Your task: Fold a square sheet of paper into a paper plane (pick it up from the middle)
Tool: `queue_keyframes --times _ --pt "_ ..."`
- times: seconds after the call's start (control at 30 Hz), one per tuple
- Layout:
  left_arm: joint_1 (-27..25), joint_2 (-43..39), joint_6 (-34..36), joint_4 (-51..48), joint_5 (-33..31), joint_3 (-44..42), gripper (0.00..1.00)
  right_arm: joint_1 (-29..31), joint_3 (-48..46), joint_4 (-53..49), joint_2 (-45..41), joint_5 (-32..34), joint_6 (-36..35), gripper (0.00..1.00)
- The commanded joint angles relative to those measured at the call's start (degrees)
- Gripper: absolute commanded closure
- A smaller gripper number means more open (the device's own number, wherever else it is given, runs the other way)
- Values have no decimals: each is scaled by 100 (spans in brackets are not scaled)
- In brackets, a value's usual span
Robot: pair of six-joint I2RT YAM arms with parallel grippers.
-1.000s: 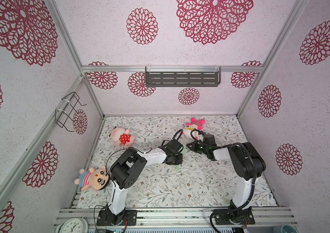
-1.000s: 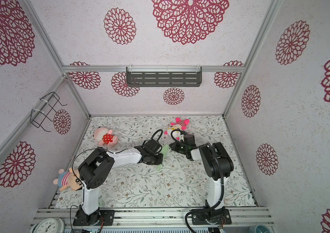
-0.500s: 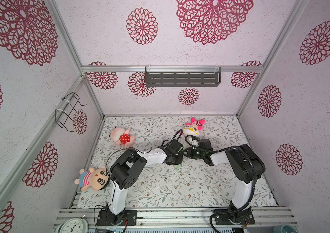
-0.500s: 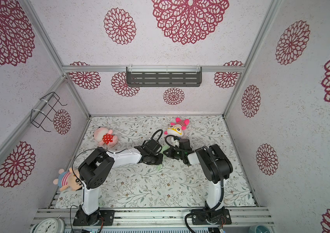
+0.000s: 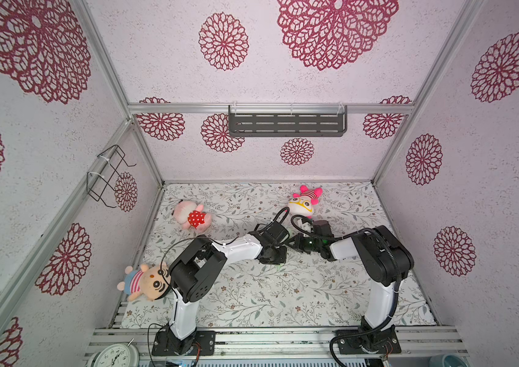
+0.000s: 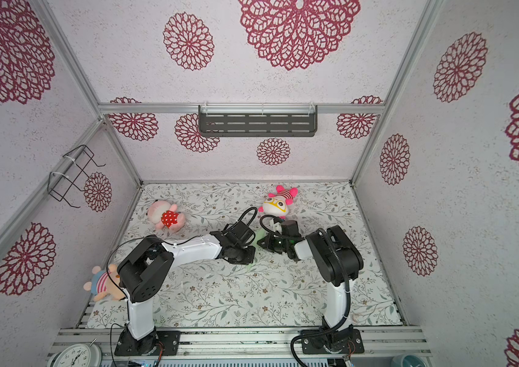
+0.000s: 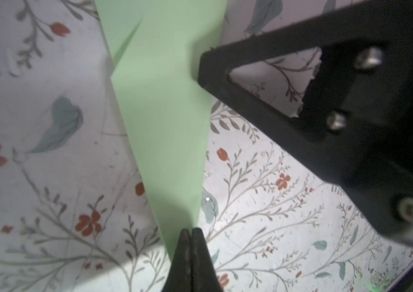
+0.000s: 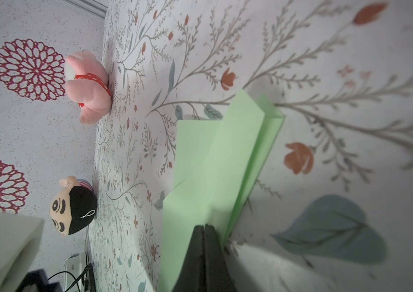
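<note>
The left fingers [image 7: 181, 257] were closed on the narrow tip of the paper plane [image 7: 165, 113], at the middle of the desk [image 7: 48, 177]. The right fingers [image 8: 195, 257] were closed against its wider part (pinching or only touching, unclear). Light, limp and easily crumpled, it would best be held along the layered centre crease.

Both top views look steeply down from high above the 6 o'clock edge of the table [image 5: 267, 295] toward the back wall [image 5: 188, 165] at 12 o'clock, sharing nearly the whole cell. The left wrist camera peers past the left end effector [image 7: 190, 233], the right past the right end effector [image 8: 204, 228], both very near the paper plane [image 7: 165, 113] they share.
</note>
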Motion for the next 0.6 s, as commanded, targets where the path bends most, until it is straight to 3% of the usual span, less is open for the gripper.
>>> queue_keyframes --times 0.0,0.37,0.57 --pt "-120 -147 16 -290 -10 -65 97 -36 104 -198 81 165 67 94" --pt "-175 -90 75 -439 -172 83 97 -32 131 -170 107 148 116 94" --pt "-162 -226 195 -537 -720 377 94 -32 100 -153 99 139 126 94"
